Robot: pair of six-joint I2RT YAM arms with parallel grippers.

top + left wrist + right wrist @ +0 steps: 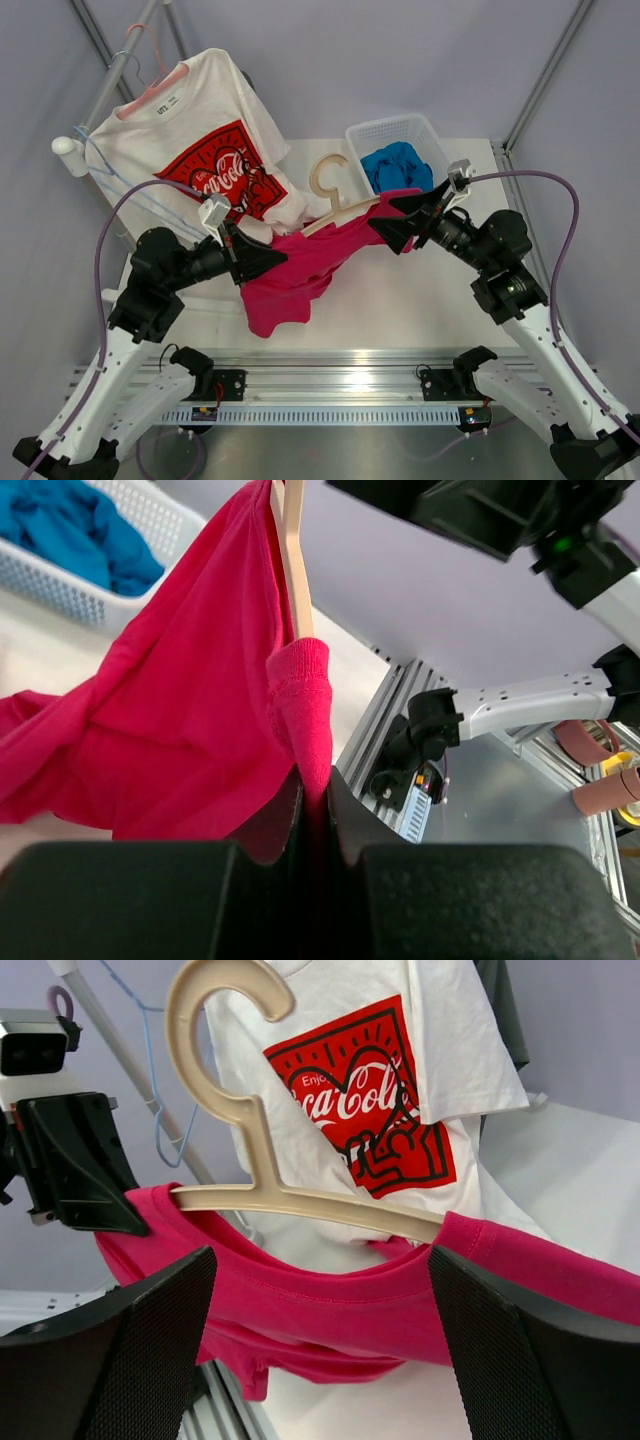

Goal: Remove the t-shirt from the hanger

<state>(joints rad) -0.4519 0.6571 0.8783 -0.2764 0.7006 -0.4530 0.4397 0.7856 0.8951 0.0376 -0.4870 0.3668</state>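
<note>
At back left, white t-shirt (190,130) hung on rail; "Coca-Cola" read in white on red square, "Enjo" seen above it; neck label too small to read. Red t-shirt (290,275) spread between both grippers, above table (400,300). Both ends of hanger (300,1203) tucked inside shirt, middle and hook bare. Red sleeve pinched by left gripper (315,800), fingers pressed together. Right gripper (320,1255) spread wide, hanger and red collar just past its fingers. Basket (365,135) with blue cloth (395,165) seen behind.
</note>
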